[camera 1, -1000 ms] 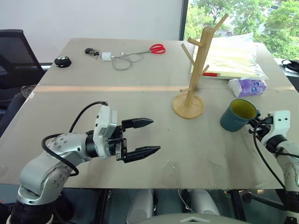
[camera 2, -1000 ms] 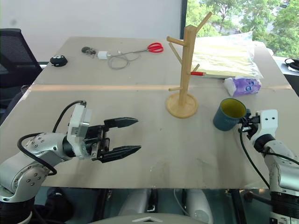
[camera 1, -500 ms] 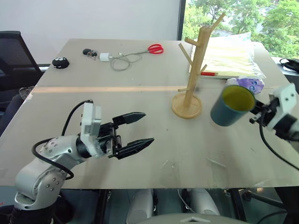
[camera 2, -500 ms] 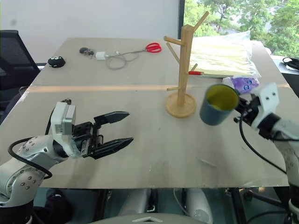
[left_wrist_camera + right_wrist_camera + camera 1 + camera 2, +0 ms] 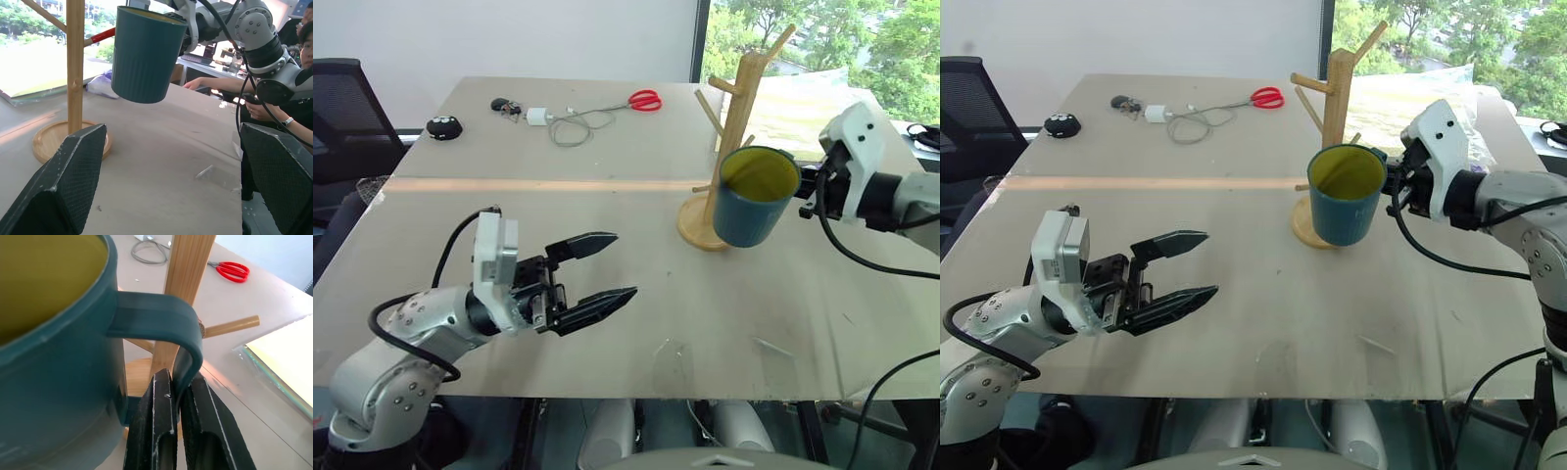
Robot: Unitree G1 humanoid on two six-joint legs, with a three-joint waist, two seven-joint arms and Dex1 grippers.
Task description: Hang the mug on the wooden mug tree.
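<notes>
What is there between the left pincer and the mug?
Only bare table lies between the open left pincer and the mug, which the right pincer holds lifted by its handle; the left eye view shows this.

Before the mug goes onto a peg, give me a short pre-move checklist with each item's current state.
1. Grip on the handle: ok. The right hand is shut on the mug, pinching its handle.
2. Mug off the table: ok, it hangs in the air in the left wrist view.
3. Mug upright: ok, slightly tilted, opening up.
4. Mug near the wooden mug tree: ok, just in front of the pole.
5. Handle lined up with a peg: not ok, not yet threaded.
6. Left hand out of the way: ok, open, well to the mug's left.
</notes>
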